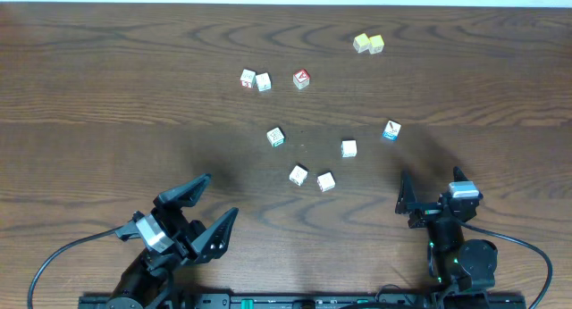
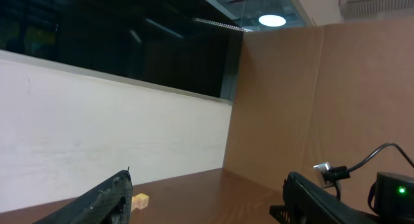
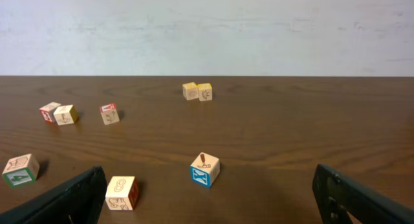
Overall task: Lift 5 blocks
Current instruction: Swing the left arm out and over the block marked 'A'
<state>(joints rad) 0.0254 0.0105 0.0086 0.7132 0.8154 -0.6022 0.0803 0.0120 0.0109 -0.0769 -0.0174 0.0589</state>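
Black left gripper (image 1: 222,194) and right gripper (image 1: 431,173) gape wide, empty; all 10 small printed cubes (image 1: 325,181) sit on the brown wooden table (image 1: 107,95), unlifted.

Black arms (image 1: 183,242), trailing black cables (image 1: 82,239)

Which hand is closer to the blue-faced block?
Right. In the overhead view the right hand is just below the blue-faced block; the left hand lies far to its left.
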